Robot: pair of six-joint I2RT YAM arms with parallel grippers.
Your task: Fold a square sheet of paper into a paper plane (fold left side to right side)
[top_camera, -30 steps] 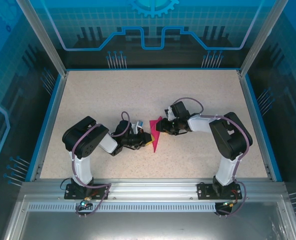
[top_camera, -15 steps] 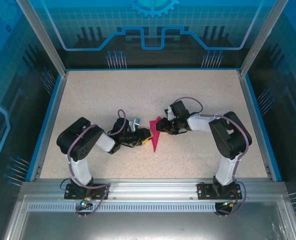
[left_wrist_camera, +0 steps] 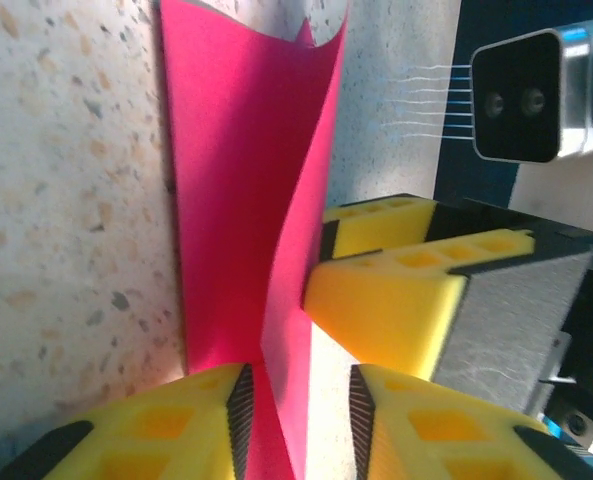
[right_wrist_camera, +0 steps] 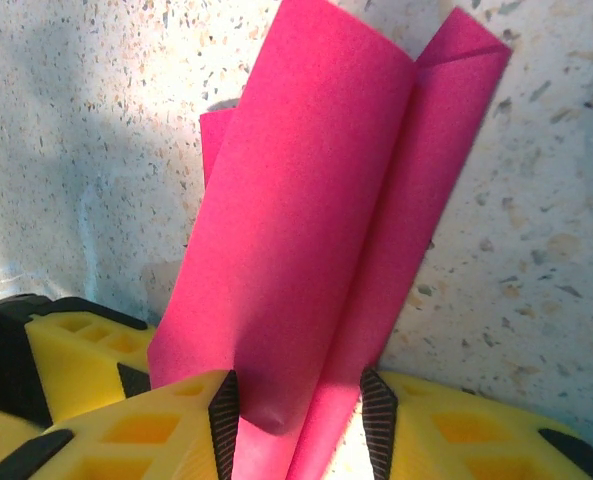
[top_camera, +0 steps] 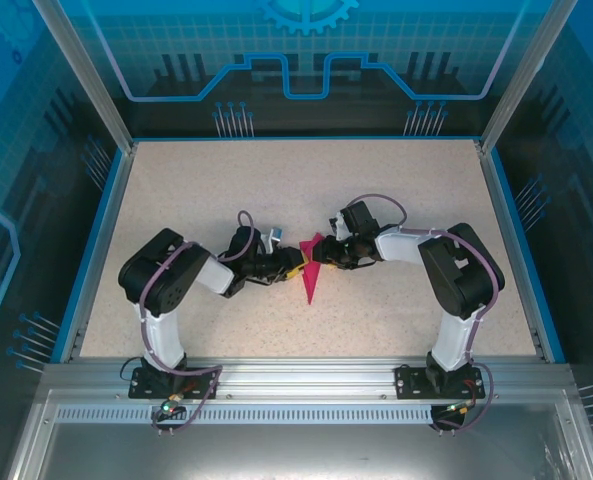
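The square sheet of paper, magenta-pink, lies mid-table folded into a narrow pointed dart, the paper plane, tip toward the near edge. My left gripper sits at its left side, my right gripper at its wide far end. In the left wrist view a raised flap of the plane stands between my left gripper's parted jaws, touching neither pad firmly. In the right wrist view the plane's curled layers fill the gap of my right gripper, which is partly open around them.
The speckled beige table has a blue rim and transparent walls around it. An aluminium rail carries both arm bases at the near edge. The two grippers' yellow fingers nearly touch across the paper.
My left gripper has gone from shut to open and shifted away from the near edge, closer to the right gripper. The right arm and its grip have stayed still.
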